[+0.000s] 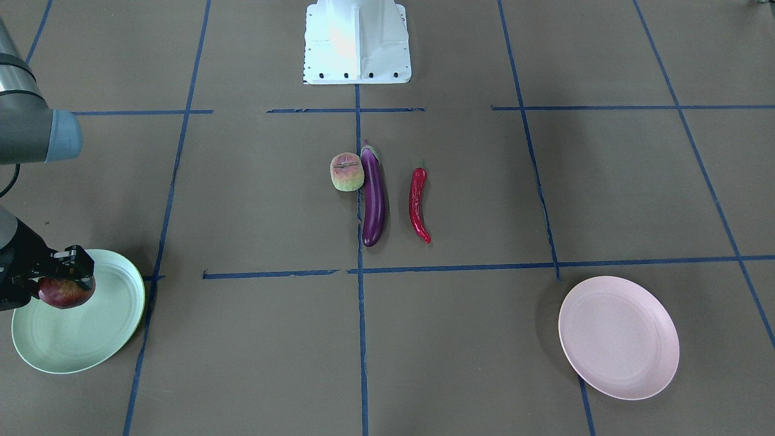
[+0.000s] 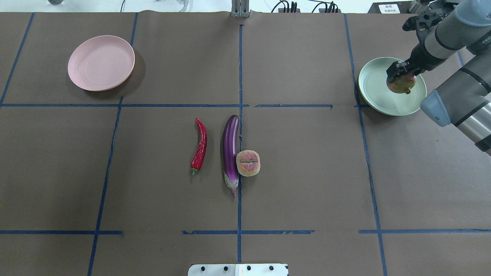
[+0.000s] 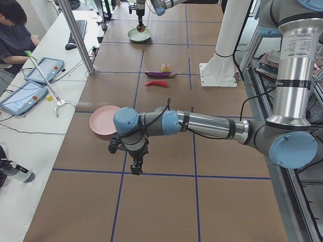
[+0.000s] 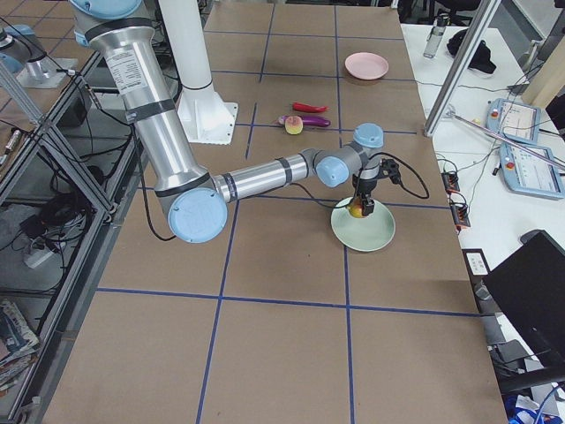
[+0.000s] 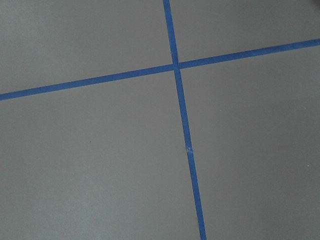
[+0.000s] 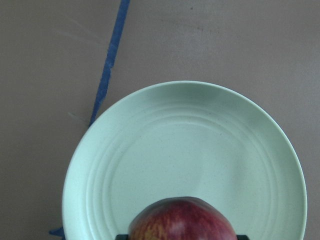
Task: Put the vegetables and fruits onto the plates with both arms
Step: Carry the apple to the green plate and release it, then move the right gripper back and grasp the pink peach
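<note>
My right tool (image 2: 399,72) clamps the pomegranate (image 2: 401,84) over the green plate (image 2: 374,94); whether my left tool (image 3: 135,169) is parted, I cannot tell.

Blue tape grid (image 2: 240,69), white base (image 1: 357,42)

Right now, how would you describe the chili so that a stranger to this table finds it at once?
Start at the white base block and follow the blue tape line to the three items mid-table. The chili lies beside the eggplant, on the side away from the bumpy fruit. It is the slim, curved, red one, touching nothing.
</note>
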You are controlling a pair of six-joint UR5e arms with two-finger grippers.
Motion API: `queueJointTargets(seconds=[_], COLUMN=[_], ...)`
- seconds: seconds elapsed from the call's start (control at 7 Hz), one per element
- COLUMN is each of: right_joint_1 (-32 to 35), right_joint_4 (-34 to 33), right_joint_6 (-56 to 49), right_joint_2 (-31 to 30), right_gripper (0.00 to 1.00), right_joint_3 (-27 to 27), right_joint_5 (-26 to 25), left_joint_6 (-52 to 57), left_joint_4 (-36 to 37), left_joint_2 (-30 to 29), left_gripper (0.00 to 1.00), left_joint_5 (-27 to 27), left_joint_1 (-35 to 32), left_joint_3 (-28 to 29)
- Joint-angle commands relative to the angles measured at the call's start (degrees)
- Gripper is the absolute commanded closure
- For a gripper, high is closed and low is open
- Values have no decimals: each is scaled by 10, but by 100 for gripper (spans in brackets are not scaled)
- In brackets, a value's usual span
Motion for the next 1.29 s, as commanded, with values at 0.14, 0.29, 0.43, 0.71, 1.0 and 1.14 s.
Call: queueJointTargets(seconds=[0.14,0.29,0.43,0.71,1.0,1.14], right_joint_1=[-6,-6,-9,-75,-207,-274], right_joint_4=[3,2,-7,-9,-76,-150], right_joint_6=[-2,1,21,178,355,410], right_joint_2=[-6,2,7,31,89,126], right_gripper=[0,0,0,0,0,0], right_joint_3=[1,9,32,84,150,179], right_joint_5=[-1,2,3,-1,-100,-163], left_joint_6=[0,0,0,0,0,0], left_joint_4=[0,0,0,0,-1,-1], left_joint_2=[0,0,0,-1,-1,-1], left_gripper=[0,0,0,0,0,0], left_joint_5=[0,0,0,0,0,0], left_joint_1=[0,0,0,0,0,0], left_joint_3=[0,0,0,-5,-4,-4])
